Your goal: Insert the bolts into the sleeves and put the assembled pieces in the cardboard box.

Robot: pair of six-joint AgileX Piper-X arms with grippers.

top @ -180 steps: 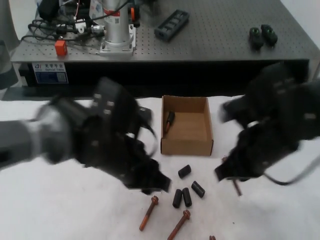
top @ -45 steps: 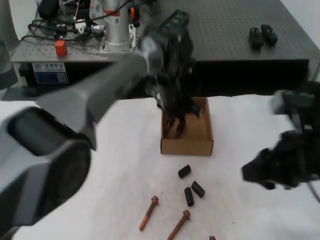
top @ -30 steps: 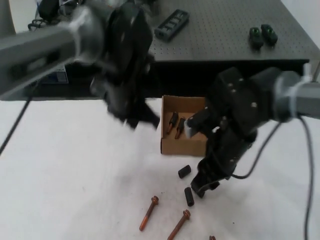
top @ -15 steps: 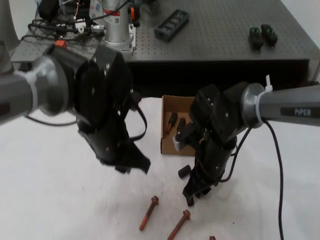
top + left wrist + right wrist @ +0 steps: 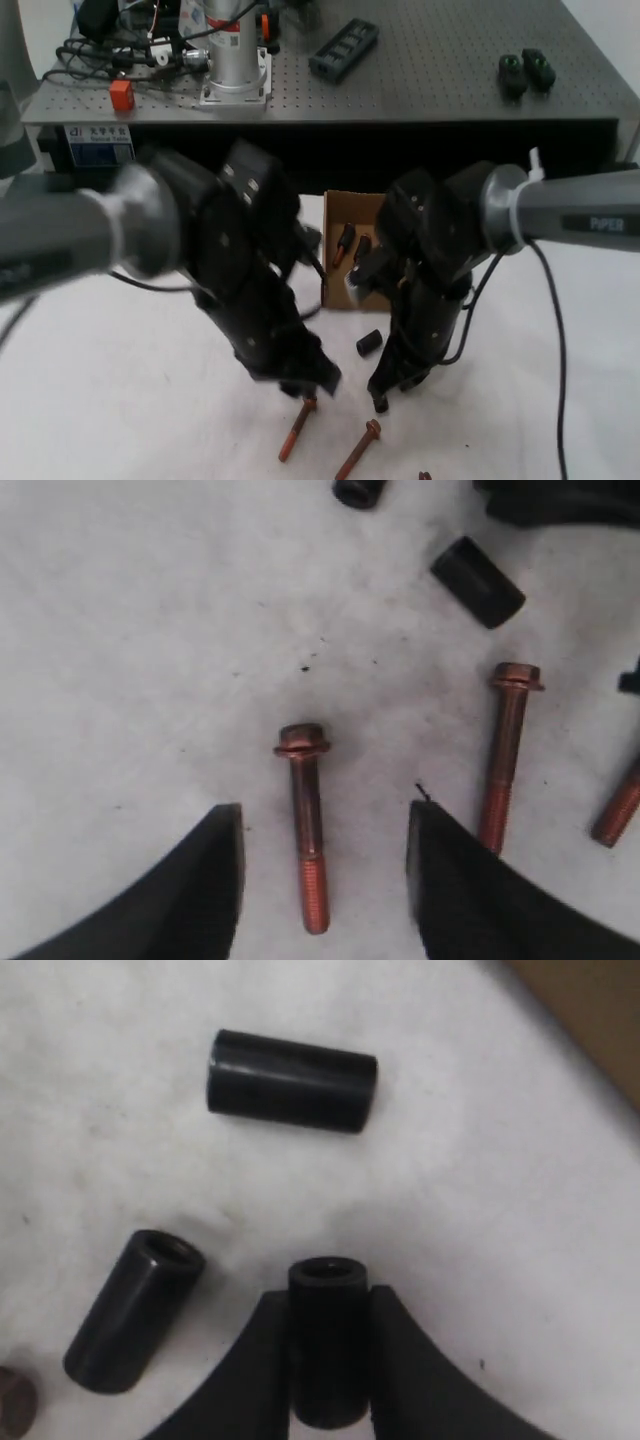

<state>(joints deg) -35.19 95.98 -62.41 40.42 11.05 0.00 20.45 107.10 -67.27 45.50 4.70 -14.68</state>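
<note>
A black sleeve (image 5: 329,1345) sits on the white-covered bench (image 5: 120,400), near the cardboard box (image 5: 337,292) on its camera side. It is pinched between the fingers of the right claw (image 5: 330,1305), with a second sleeve (image 5: 292,1080) and a third sleeve (image 5: 135,1310) loose close by. A copper bolt (image 5: 305,830) lies flat between the spread fingers of the left claw (image 5: 322,825), touching neither, another bolt (image 5: 505,755) lies beside it, and two assembled pieces (image 5: 343,240) lie inside the box.

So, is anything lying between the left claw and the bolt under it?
Nothing visible. The bolt lies on bare white cloth inside the open left claw, with the second bolt off to one side.
</note>
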